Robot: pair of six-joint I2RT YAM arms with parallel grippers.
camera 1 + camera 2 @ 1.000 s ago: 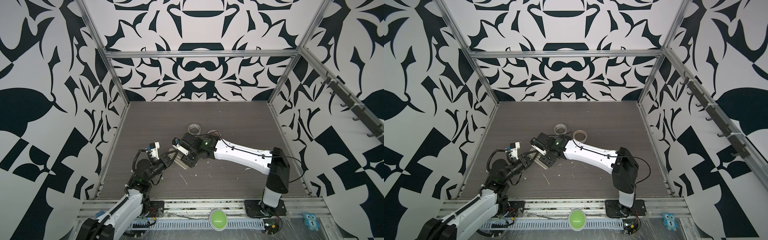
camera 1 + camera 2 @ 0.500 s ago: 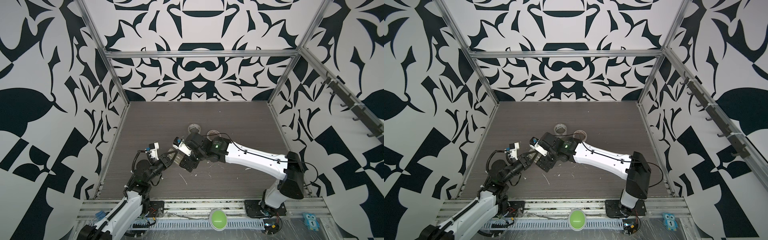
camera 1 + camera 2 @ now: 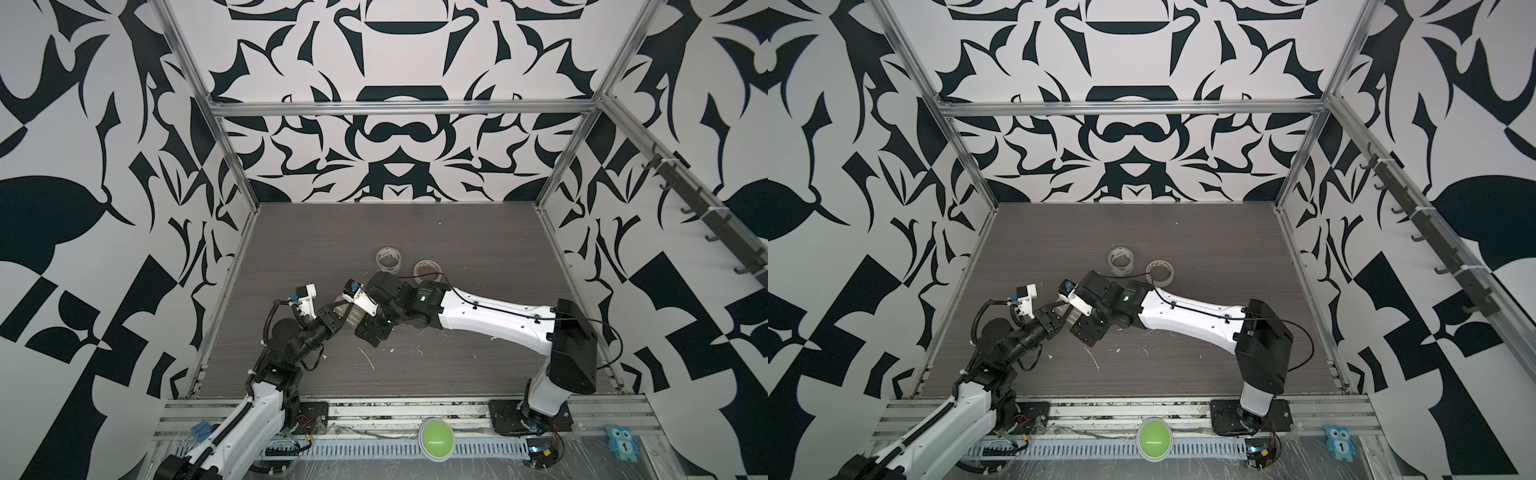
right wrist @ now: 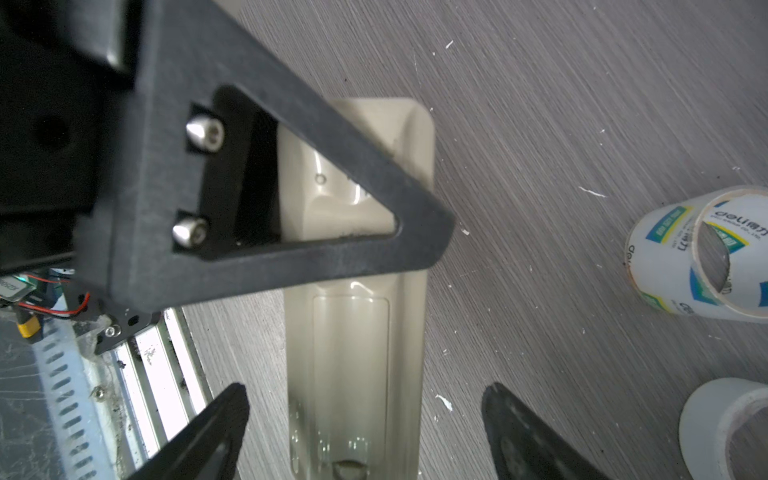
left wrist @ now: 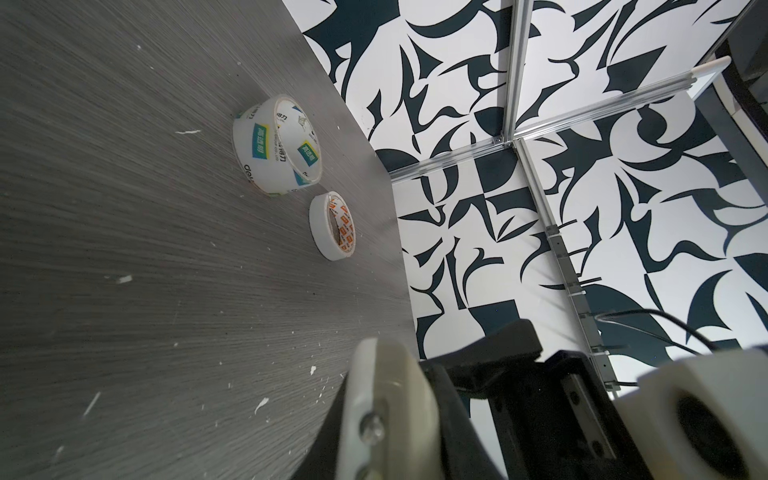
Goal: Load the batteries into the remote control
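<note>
The remote point(image 4: 357, 332) is held back-up in the air above the table point(image 4: 540, 124), its battery cover seemingly on. My left gripper point(image 3: 341, 314) reaches in from 8 o'clock and is clamped on one end. My right gripper point(image 4: 365, 392) comes from 3 o'clock with its jaws apart, straddling the other end without touching. The remote does not rest on the table.

Risks, as I judge them: with only one end held, a push on the cover could pivot the remote or slip it free. My right jaws could also strike my left finger as they close.

Counted: one remote, no batteries in view, two grippers. Two tape rolls sit at 1 o'clock point(image 3: 389, 259) and 2 o'clock point(image 3: 428, 270).
</note>
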